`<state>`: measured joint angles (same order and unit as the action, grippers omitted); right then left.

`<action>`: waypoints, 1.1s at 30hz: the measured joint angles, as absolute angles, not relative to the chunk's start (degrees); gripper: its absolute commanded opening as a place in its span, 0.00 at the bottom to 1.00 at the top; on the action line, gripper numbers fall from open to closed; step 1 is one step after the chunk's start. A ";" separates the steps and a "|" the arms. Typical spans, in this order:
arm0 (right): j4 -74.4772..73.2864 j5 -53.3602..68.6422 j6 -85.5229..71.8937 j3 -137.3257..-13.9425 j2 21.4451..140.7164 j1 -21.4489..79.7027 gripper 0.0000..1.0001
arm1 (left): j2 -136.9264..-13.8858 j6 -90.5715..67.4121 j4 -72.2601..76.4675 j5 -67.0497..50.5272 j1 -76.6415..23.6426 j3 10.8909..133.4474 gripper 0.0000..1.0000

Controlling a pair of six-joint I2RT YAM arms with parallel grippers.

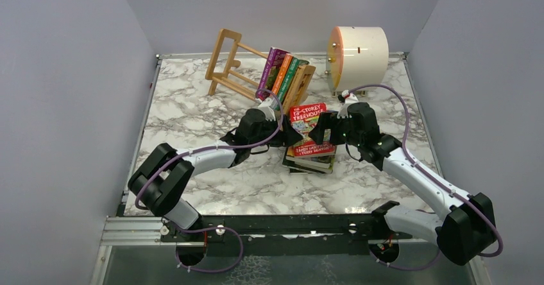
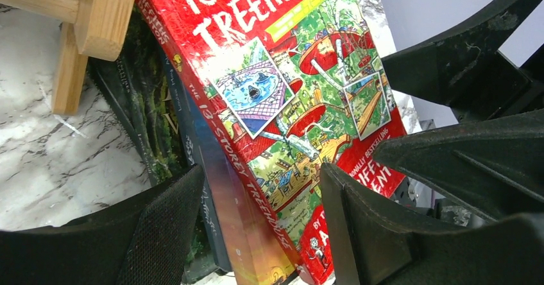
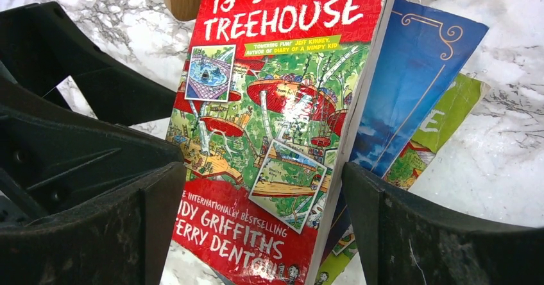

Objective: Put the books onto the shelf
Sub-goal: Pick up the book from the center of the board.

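The light-wood shelf (image 1: pixel 231 60) sits tilted at the back, with several books (image 1: pixel 282 73) leaning against its right end. At mid-table is a short stack of books (image 1: pixel 311 161). Its top one, a red book (image 1: pixel 309 121) titled 13-Storey Treehouse, is tipped up off the stack. My left gripper (image 1: pixel 290 134) is part open around the spine side of the red book (image 2: pixel 282 92), and an orange-spined book lies against it. My right gripper (image 1: pixel 321 134) stands open, its fingers straddling the lower end of the red book (image 3: pixel 269 105) without gripping. A blue book (image 3: pixel 410 86) and a green book (image 3: pixel 442 118) show beneath.
A cream cylindrical drum (image 1: pixel 358 54) stands at the back right, close behind my right arm. The shelf's wooden end (image 2: pixel 90 15) is right beside the red book's top corner. Grey walls close in the marble table (image 1: pixel 192 118) on three sides.
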<state>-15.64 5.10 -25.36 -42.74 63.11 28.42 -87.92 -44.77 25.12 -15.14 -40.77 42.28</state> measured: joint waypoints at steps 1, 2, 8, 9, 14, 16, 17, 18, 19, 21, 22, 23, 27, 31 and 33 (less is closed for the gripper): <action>-15.64 5.23 -25.30 -42.74 63.13 28.42 0.89 | -88.16 -44.99 25.61 -15.44 -40.75 42.28 0.60; -15.62 5.34 -25.19 -42.74 63.13 28.42 0.89 | -88.33 -45.15 26.00 -15.73 -40.73 42.28 0.60; -14.85 7.42 -25.17 -42.74 64.10 28.42 0.89 | -90.00 -46.19 28.51 -17.63 -40.58 42.28 0.60; -14.85 7.51 -25.17 -42.74 64.14 28.42 0.89 | -90.32 -46.41 28.77 -17.82 -40.47 42.28 0.60; -14.85 7.62 -25.17 -42.74 64.18 28.42 0.89 | -91.20 -47.03 29.56 -18.74 -40.10 42.28 0.59; -14.85 7.62 -25.17 -42.74 64.18 28.42 0.89 | -91.22 -47.11 29.63 -18.94 -40.07 42.28 0.59; -14.85 7.62 -25.17 -42.72 64.18 28.42 0.89 | -91.22 -47.13 29.69 -19.00 -40.07 42.28 0.59; -14.85 7.62 -25.17 -42.68 64.18 28.42 0.89 | -91.26 -47.20 29.78 -19.09 -40.05 42.28 0.59; -14.85 7.62 -25.17 -42.63 64.18 28.42 0.89 | -91.31 -47.29 29.87 -19.18 -40.03 42.28 0.59; -14.83 7.62 -25.19 -42.52 64.18 28.42 0.89 | -91.53 -47.53 30.24 -19.79 -40.10 42.28 0.59; -14.81 7.62 -25.19 -42.46 64.18 28.42 0.89 | -91.64 -47.66 30.46 -20.05 -40.18 42.28 0.59; -14.81 7.60 -25.17 -42.35 64.18 28.42 0.89 | -91.77 -47.77 30.70 -20.23 -40.36 42.30 0.59; -14.85 7.57 -25.19 -42.06 64.18 28.42 0.89 | -92.40 -48.29 31.90 -20.67 -41.43 42.37 0.59; -14.92 6.96 -25.17 -41.98 64.03 28.38 0.89 | -93.12 -48.77 32.77 -20.88 -42.17 42.41 0.59; -14.92 6.87 -25.17 -41.98 63.96 28.38 0.89 | -93.14 -48.95 32.91 -20.97 -42.19 42.41 0.59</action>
<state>-14.92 6.87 -25.17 -41.98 63.96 28.38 -93.14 -48.95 32.91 -20.97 -42.19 42.41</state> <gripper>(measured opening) 0.892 0.590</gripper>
